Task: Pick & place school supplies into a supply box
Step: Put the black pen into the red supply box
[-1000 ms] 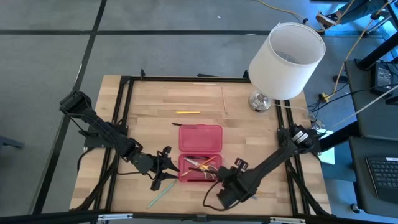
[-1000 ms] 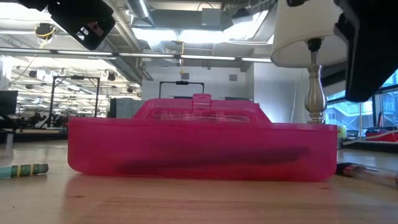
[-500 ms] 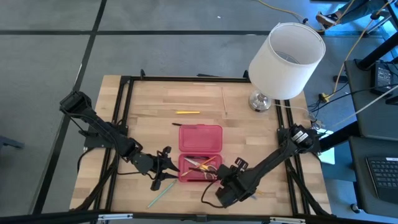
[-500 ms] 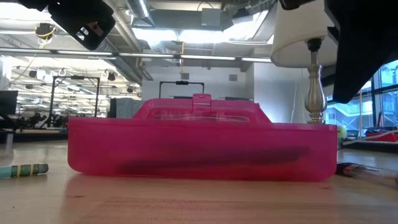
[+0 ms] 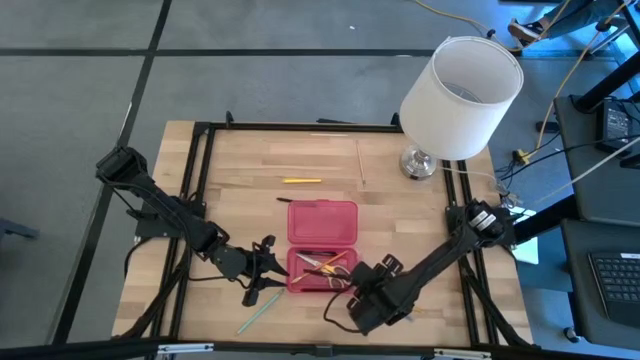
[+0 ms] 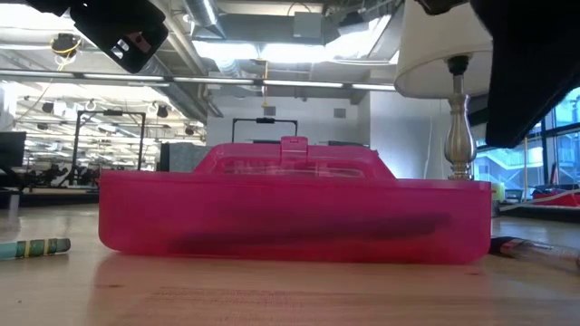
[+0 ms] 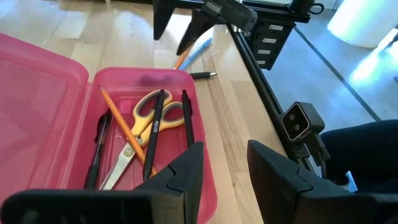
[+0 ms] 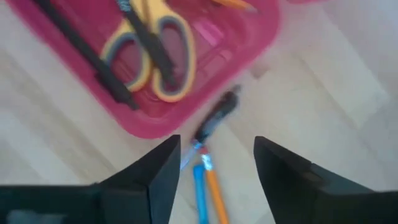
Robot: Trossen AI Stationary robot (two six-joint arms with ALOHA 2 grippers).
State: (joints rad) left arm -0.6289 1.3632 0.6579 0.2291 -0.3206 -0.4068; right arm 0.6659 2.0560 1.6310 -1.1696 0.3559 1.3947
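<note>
Two dark arms reach over the wooden table [image 5: 240, 160] toward the pink supply box [image 5: 322, 245], which lies open near the table's middle with its lid flat behind the tray. Inside the tray sit the yellow-handled scissors [image 7: 144, 124], an orange pencil [image 7: 123, 127] and a few black pens [image 7: 155, 121] — some of them lying across each other.

The right gripper [image 8: 214, 163] hangs just beside the tray's right end, its fingers spread apart and holding nothing. Under it, three things lie on the bare wood close to the box wall: a black pen [image 8: 217, 115], a blue pen [image 8: 199, 186] and an orange pen [image 8: 214, 190]. The blue and orange ones lie side by side.

The left gripper [image 7: 224, 165] waits at the tray's left end. Its fingers are parted and nothing is between them; one finger hangs over the tray's edge.

More supplies are still out on the table — a yellow pencil [image 5: 301, 181] behind the box, and a green pencil [image 5: 255, 314] near the front edge on the left. A white lamp [image 5: 458, 95] stands at the far right corner.
</note>
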